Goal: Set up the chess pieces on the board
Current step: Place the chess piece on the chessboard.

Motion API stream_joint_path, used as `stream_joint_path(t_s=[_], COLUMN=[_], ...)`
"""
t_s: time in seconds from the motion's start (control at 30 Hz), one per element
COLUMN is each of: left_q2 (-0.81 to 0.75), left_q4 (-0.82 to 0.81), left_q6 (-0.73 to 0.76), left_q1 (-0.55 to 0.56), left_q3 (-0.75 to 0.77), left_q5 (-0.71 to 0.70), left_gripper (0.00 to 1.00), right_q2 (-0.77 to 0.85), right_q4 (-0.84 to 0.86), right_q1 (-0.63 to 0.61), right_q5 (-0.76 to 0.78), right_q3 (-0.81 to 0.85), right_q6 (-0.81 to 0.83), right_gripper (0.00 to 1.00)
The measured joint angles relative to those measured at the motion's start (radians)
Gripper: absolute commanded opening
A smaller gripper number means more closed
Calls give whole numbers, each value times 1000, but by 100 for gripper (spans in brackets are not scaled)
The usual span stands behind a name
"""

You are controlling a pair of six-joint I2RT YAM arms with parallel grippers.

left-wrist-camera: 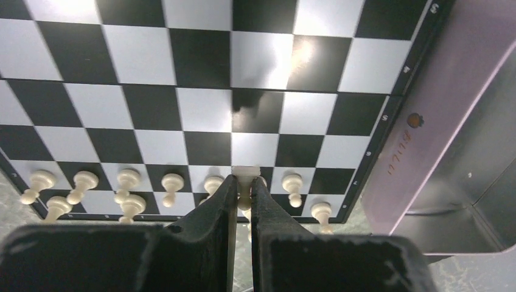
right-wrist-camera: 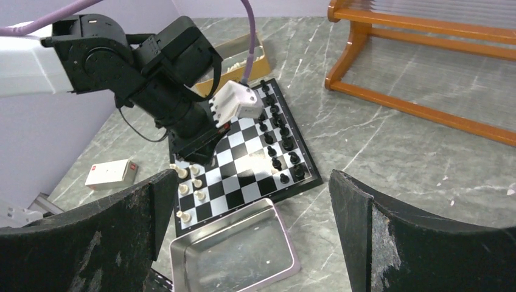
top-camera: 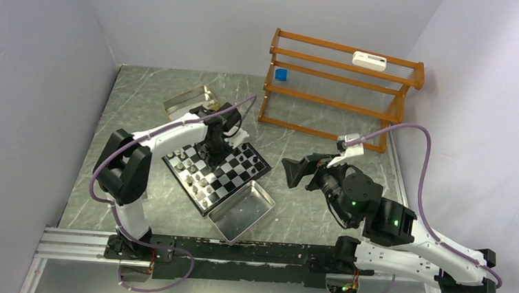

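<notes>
Chess pieces (right-wrist-camera: 196, 182) on the board (top-camera: 237, 179), which lies turned diagonally on the marble-patterned table (top-camera: 293, 221), left of centre. Cream pieces (left-wrist-camera: 128, 181) line the board's near-left edge in two short rows. Black pieces (right-wrist-camera: 277, 163) line the opposite, far-right edge. The ranks between them show bare squares.

The left gripper (left-wrist-camera: 243, 184) points down over the cream side, its jaws drawn nearly together on a single cream piece (left-wrist-camera: 246, 173). The piece is pinched between the fingertips just inside the second rank. Whether its base touches the board cannot be told.

The right gripper (top-camera: 288, 173) hangs above bare table to the right of the board, well apart from it. Its jaws are spread wide, nothing lies between them, and they face the board.

A metal tray (top-camera: 270, 204) lies just beside the board's near-right rim. Its long wall runs along that rim and closes off that side. A gold box (top-camera: 189, 101) sits at the far left, near the board's far corner and behind the left arm. A wooden rack (top-camera: 336, 97) stands against the far wall on the right. An open strip of table separates it from the board.

A small white-and-red carton (right-wrist-camera: 111, 173) lies on the table to the left of the board. White walls bound the table on the left, far and right sides. A metal rail (top-camera: 84, 241) runs along the near edge.
</notes>
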State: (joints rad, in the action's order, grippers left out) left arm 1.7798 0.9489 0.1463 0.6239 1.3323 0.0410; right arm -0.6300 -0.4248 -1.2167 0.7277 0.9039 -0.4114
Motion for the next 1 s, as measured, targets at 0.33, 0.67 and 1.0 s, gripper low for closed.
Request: stream_joint_path(t_s=[0.33, 0.67, 1.0], left_q2=[0, 32, 95], left_q4=[26, 39, 56], left_q6=[0, -13, -25], left_q1=[78, 145, 179], left_q3=[-14, -19, -18], left_q5=[-17, -23, -68], left_gripper=[10, 10, 12], right_q2=[-30, -31, -10], right_q4=[-12, -14, -38], right_q1=[0, 0, 0], right_q5=[24, 29, 34], right_q3=[31, 32, 32], right_q6=[-12, -15, -39], right_gripper=[100, 100, 100])
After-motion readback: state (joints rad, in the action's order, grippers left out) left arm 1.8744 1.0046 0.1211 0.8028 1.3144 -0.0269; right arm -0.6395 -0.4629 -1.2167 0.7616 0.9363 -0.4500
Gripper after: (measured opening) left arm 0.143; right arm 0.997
